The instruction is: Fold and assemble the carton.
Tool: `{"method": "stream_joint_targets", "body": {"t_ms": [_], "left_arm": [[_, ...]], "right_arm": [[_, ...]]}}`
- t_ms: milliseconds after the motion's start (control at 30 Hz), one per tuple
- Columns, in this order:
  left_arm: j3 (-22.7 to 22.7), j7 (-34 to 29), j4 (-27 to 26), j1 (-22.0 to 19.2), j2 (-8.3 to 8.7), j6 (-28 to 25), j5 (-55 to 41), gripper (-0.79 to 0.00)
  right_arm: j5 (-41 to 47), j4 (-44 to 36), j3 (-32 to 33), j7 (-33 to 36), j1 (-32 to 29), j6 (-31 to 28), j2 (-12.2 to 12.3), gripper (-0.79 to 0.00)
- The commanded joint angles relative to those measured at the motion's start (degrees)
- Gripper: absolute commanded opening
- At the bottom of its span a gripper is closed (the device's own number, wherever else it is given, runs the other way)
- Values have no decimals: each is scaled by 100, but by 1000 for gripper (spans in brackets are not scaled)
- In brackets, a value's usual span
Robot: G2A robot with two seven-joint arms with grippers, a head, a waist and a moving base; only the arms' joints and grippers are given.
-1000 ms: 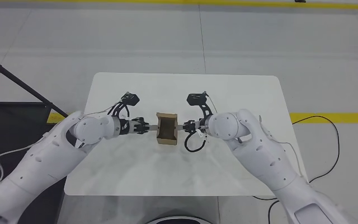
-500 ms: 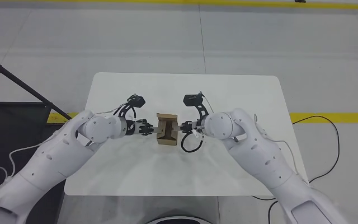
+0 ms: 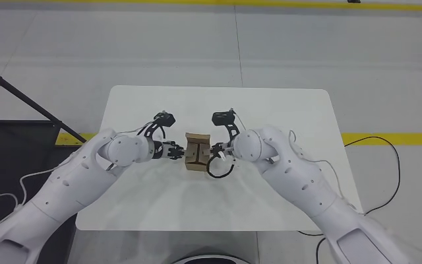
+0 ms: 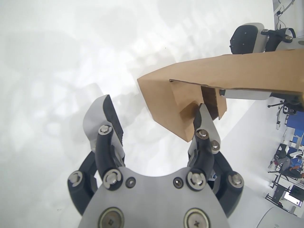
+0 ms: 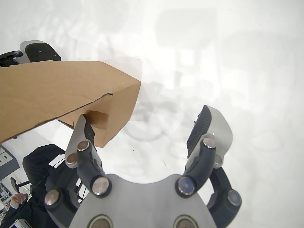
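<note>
A small brown carton (image 3: 196, 152) stands mid-table, its side flaps leaning inward over the opening. My left gripper (image 3: 178, 152) is against its left side and my right gripper (image 3: 212, 153) against its right side. In the left wrist view, the left gripper (image 4: 154, 102) is open; one fingertip (image 4: 200, 110) presses a flap of the carton (image 4: 163, 96), the other hangs free over the table. The right gripper (image 5: 143, 113) is likewise open, one fingertip (image 5: 83, 122) tucked under the flap edge of the carton (image 5: 59, 88), nothing between its pads.
The white table (image 3: 277, 112) has bare room all round the carton. Its front edge (image 3: 198, 229) runs close below the arms. A black stand leg (image 3: 26, 99) slants off the table's left side, and a cable (image 3: 389, 171) lies on the floor at the right.
Both grippers have closed in on the carton from either side. The side flaps, upright a second ago, now lean inward over the opening.
</note>
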Motion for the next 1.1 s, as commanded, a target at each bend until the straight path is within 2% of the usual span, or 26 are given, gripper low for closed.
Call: {"method": "stream_joint_targets", "body": {"t_ms": [0,467,700,800,1067], "left_arm": [[-4,-21,-6,1,-24,48,36,-114],[-71,-200,34,17,-159,205,224,-123],[-100,-297,67,19,-223,253,309,-120],[-112,-347,85,21,-251,270,323,-77],[-138,-431,143,22,-325,286,400,-89]], "right_arm": [[-29,31,-40,2,32,42,-35,0],[-467,230,-307,150,209,584,-256,0],[-612,331,-384,200,257,687,-357,0],[-647,372,-382,219,269,688,-390,0],[-783,476,-372,289,281,721,-466,0]]}}
